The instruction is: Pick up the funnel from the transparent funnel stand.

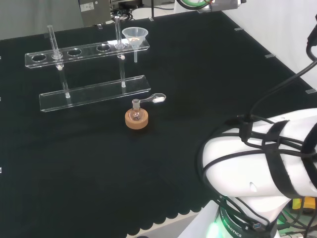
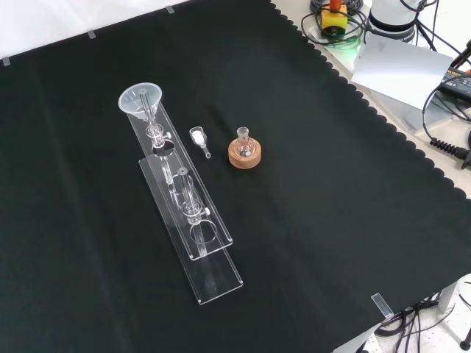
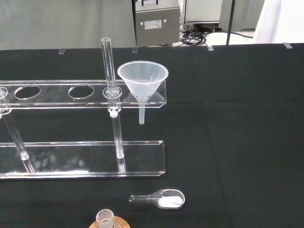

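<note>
A clear plastic funnel (image 1: 135, 36) sits in the end hole of the transparent funnel stand (image 1: 89, 49), its stem hanging down through the top shelf. In the front view the funnel (image 2: 140, 98) is at the stand's (image 2: 193, 228) far end. The wrist view looks straight at the funnel (image 3: 142, 80) resting in the stand (image 3: 156, 97), from some distance away. The arm's white links fill the head view's lower right.
A small round flask (image 1: 135, 107) stands on a cork ring (image 1: 136, 120) in front of the stand. A clear scoop with white powder (image 1: 157, 98) lies beside it on the cloth. The stand has two upright rods and several holes in its top shelf.
</note>
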Controlling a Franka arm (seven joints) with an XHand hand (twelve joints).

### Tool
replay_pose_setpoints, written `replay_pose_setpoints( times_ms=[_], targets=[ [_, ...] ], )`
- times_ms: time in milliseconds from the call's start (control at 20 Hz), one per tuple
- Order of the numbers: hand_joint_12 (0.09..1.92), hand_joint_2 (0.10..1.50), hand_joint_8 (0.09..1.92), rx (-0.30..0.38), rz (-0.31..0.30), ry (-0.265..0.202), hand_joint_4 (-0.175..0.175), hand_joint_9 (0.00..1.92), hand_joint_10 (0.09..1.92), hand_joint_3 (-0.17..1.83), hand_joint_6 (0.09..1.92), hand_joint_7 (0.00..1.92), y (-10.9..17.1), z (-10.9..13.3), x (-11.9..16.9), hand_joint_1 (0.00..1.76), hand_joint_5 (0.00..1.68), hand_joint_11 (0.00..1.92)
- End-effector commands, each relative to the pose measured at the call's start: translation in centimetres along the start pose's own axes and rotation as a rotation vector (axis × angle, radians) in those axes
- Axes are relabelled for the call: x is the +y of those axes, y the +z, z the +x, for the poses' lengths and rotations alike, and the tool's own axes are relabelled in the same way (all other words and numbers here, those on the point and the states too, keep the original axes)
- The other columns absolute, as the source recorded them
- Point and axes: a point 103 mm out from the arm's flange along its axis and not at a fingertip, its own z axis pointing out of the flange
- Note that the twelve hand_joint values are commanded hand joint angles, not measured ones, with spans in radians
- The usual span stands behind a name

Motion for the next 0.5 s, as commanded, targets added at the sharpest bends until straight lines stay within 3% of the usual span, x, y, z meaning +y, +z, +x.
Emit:
replay_pose_setpoints(
  times_ms=[50,200,500],
  targets=[
    [1.29,1.13,0.47,-0.005,-0.008,0.000,0.009,0.18,0.64,0.56,0.21,0.01,0.0,-0.1,0.1,0.00,0.14,0.10],
    [1.36,1.19,0.48,-0.005,-0.011,0.003,0.010,0.18,0.63,0.45,0.09,0.00,-0.1,0.0,0.3,0.00,0.19,0.06],
    [1.37,1.20,0.48,0.002,-0.002,0.018,0.010,0.18,0.63,0.42,0.09,0.00,0.3,-0.5,1.4,0.00,0.20,0.06]
  ],
)
